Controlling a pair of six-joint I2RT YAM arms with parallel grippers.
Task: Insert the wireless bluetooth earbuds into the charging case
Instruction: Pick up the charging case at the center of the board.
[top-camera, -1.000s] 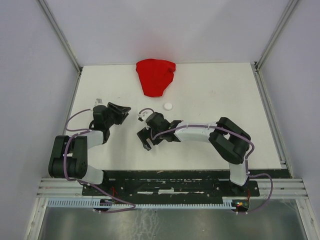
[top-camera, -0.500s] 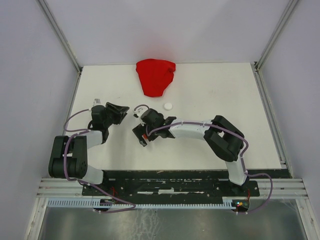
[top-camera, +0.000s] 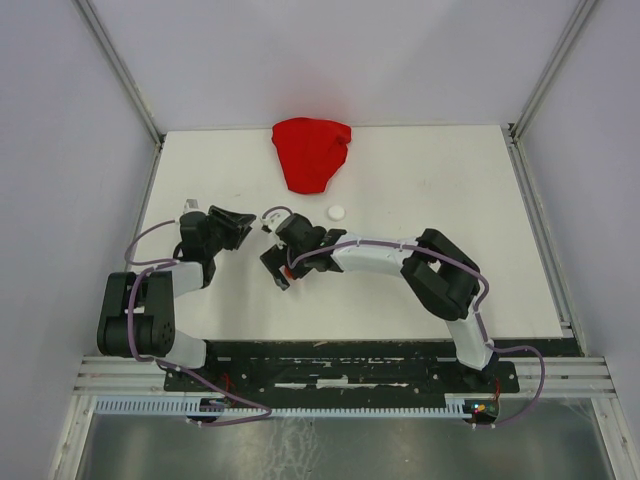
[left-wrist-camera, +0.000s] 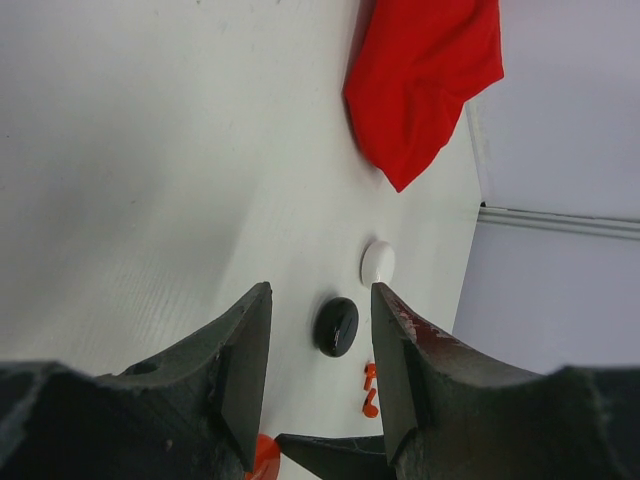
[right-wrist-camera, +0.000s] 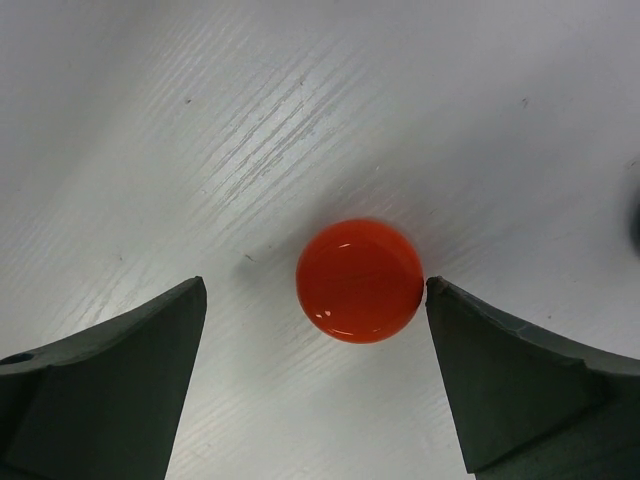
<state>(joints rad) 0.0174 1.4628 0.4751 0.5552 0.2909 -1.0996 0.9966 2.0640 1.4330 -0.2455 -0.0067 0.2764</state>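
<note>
A glossy round red charging case (right-wrist-camera: 358, 280) lies flat on the white surface (right-wrist-camera: 150, 120), left of centre. A round black case (left-wrist-camera: 336, 326) and a round white case (left-wrist-camera: 378, 263) lie farther toward the far edge (each apart from the others). Two tiny red stemmed earbuds (left-wrist-camera: 370, 378) lie just beside the black one.

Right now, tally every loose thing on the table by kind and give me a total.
Round cases: 3 (white case, black case, red case)
Red earbuds: 2
Red cloth: 1
Total: 6
No earbuds of other colours show.
</note>
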